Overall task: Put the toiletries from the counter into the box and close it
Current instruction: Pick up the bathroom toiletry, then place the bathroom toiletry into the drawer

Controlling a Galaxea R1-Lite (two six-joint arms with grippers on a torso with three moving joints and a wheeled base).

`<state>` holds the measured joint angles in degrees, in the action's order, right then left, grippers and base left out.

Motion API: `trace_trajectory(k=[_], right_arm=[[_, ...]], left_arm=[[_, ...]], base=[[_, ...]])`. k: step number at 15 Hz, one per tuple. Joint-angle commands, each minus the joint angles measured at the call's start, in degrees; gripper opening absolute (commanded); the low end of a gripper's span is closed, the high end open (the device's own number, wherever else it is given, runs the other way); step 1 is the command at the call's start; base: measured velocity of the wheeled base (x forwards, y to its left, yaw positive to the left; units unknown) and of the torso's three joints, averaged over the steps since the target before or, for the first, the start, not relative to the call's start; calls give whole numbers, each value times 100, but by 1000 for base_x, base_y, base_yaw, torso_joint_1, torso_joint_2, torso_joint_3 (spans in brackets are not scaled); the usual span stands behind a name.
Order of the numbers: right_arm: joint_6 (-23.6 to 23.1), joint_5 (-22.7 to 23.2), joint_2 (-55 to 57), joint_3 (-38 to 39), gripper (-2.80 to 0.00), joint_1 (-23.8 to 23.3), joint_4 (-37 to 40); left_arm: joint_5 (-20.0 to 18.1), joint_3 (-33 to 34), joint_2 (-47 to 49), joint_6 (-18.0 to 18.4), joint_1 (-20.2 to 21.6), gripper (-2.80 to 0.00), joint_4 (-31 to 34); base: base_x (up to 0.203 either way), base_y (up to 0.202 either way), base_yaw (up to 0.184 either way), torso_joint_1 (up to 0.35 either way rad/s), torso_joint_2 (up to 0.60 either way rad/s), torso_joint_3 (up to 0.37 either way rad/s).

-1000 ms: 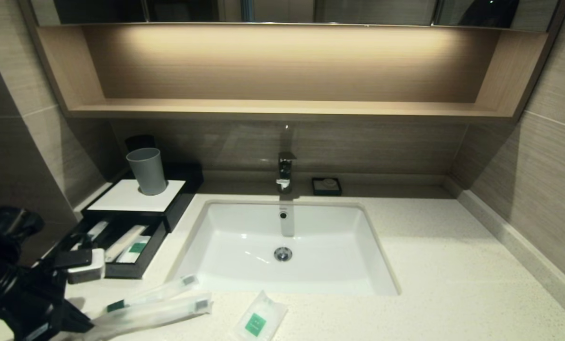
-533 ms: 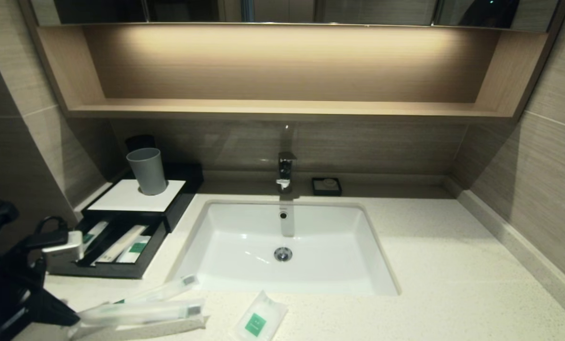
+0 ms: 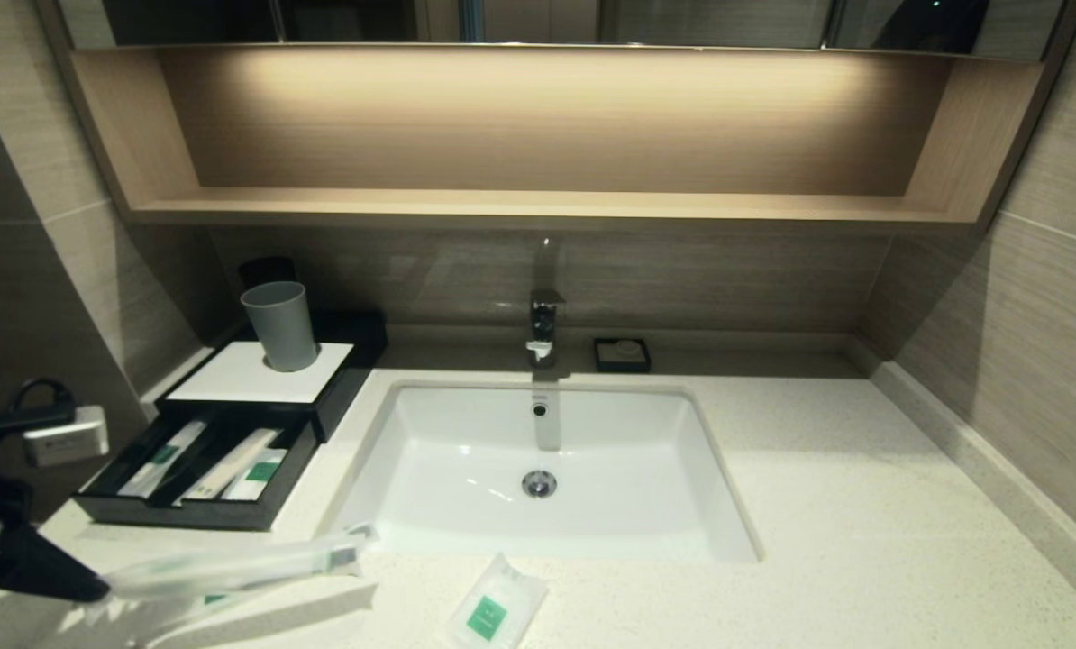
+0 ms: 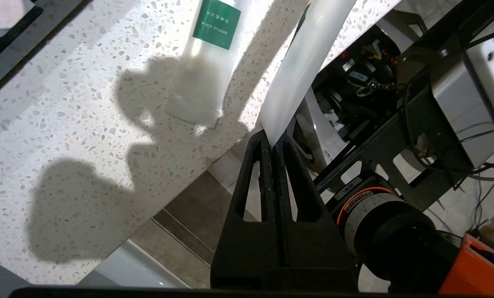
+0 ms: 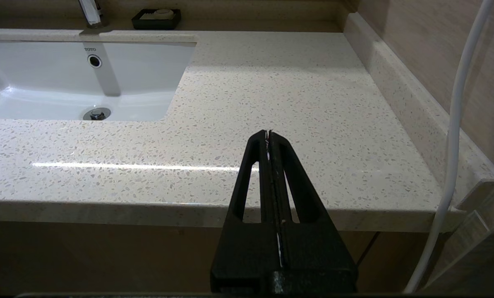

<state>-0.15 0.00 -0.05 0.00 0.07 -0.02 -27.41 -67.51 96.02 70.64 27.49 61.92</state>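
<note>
My left gripper (image 3: 96, 590) (image 4: 274, 138) hangs at the counter's (image 3: 817, 505) front left corner, shut on one end of a clear toothbrush packet (image 3: 232, 566) (image 4: 305, 62). The packet is lifted off the counter and points right. A second packet (image 3: 218, 598) (image 4: 205, 62) with a green label lies flat beneath it. The white sachet (image 3: 493, 613) rests near the front edge below the sink. The black box (image 3: 232, 374) stands at the left; its drawer (image 3: 177, 514) is pulled out with several packets inside. My right gripper (image 5: 268, 133) is shut and empty at the counter's front right edge.
A grey cup (image 3: 278, 324) stands on the box's white top. The white sink (image 3: 700, 469) fills the middle, with a faucet (image 3: 544, 324) and a black soap dish (image 3: 622, 354) behind it. A wooden shelf (image 3: 538, 205) runs above. Tiled walls close both sides.
My left gripper has risen and drawn back to the left, lifting one toothbrush packet off the counter. The other packet and the sachet stayed in place.
</note>
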Motion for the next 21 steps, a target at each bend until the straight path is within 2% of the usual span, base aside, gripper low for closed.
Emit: trace_trajectory(k=[1,4,6,11,15,17,21], right_arm=[[-3,0,-2,9,-280,1,-4],[-3,0,5,9,-280,1,-6],[-3,0,-4,9,-280,1,-3],[-3,0,5,8,-280,1,2],[-3,0,5,9,-280,1,-6],[-3,0,5,9,-280,1,2],[-3,0,5,9,-280,1,-6]], left_arm=[[-87,-541,210,-160,125,-280,369],[-208,-1368,415,-1019,138,-280,1034],[-389,-1705,429,-1452,149,-280,1383],[-397,-2137,320,-3027,179,-280,1400],[-413,-2108,-55,-3287,532,-280,1419],[-603,-2129,-203,-3328,725,-280,1405],[-727,-2161,-40,-3317,764,-280,1239]], base=[[0,0,0,0,0,0],[0,0,0,0,0,0],[0,0,0,0,0,0],[0,0,0,0,0,0],[0,0,0,0,0,0],[0,0,0,0,0,0],[0,0,0,0,0,0]])
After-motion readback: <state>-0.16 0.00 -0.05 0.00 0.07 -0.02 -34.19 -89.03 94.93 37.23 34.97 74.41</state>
